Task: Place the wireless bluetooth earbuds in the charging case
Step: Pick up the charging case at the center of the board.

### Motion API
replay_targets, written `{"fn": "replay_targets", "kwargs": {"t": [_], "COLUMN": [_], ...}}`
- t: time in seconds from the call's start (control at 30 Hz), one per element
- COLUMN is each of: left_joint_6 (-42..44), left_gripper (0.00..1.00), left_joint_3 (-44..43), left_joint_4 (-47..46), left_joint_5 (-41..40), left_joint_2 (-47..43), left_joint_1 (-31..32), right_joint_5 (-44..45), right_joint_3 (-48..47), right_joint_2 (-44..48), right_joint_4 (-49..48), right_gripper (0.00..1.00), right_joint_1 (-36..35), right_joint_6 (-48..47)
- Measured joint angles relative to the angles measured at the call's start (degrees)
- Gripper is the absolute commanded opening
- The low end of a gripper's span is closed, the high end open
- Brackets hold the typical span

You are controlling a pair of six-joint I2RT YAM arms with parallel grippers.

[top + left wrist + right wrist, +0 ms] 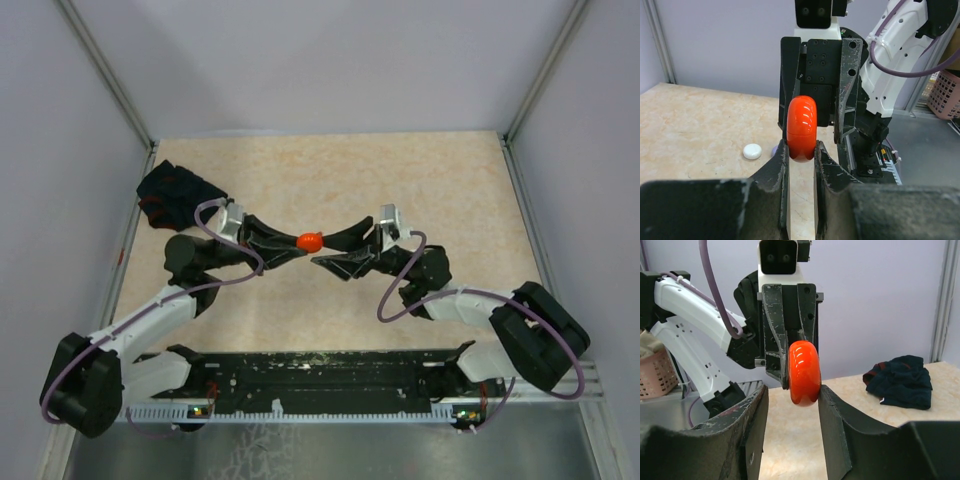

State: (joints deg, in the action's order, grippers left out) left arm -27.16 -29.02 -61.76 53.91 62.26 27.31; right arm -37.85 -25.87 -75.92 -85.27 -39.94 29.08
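Pinching the red charging case (pixel 801 125) mid-air, over the centre of the table (pixel 330 170).

Clamped narrow on it with the left gripper (pixel 800 146); straddling it wide, seemingly not touching, with the right gripper (pixel 792 389). Likely best to close the right squarely on the free end, then ease the lid apart without twisting. Cannot make out any earbuds; just a white disc (pixel 752 151) on the beige surface. At ten o'clock a dark cloth (pixel 180 195); pale lilac walls (pixel 330 60) beyond.

My table (pixel 330 170) is a beige, marbled slab. A dark crumpled cloth (pixel 178 195) with red marks lies at its upper left in the top view. In my left wrist view a white round disc (pixel 752 151) lies flat at lower left, with a pale purple bit (pixel 773 150) just beside it, half hidden.
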Motion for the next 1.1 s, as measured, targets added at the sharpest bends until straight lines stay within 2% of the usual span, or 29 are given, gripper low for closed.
{"fn": "replay_targets", "kwargs": {"t": [0.7,0.83,0.93,1.1], "left_joint_6": [-0.1,-0.1,0.0,2.4], "left_gripper": [0.06,0.08,0.20,0.45], "left_joint_3": [0.6,0.7,0.7,0.7], "left_joint_4": [-2.4,-2.7,-2.7,-0.1], "left_joint_5": [1.0,1.0,1.0,0.5], "left_joint_2": [0.5,0.9,1.0,-0.1], "left_joint_1": [1.5,1.6,1.6,1.9], "right_joint_5": [-2.4,-2.6,-2.8,-3.6], "right_joint_3": [-0.2,-0.2,-0.2,-0.2], "right_joint_2": [-3.0,-3.3,-3.3,-3.3], "right_joint_4": [-4.2,-4.3,-4.3,-4.2], "right_gripper": [0.25,0.13,0.01,0.00], "right_joint_1": [0.5,0.9,0.9,1.1], "right_joint_6": [5.2,6.1,6.2,6.0]}}
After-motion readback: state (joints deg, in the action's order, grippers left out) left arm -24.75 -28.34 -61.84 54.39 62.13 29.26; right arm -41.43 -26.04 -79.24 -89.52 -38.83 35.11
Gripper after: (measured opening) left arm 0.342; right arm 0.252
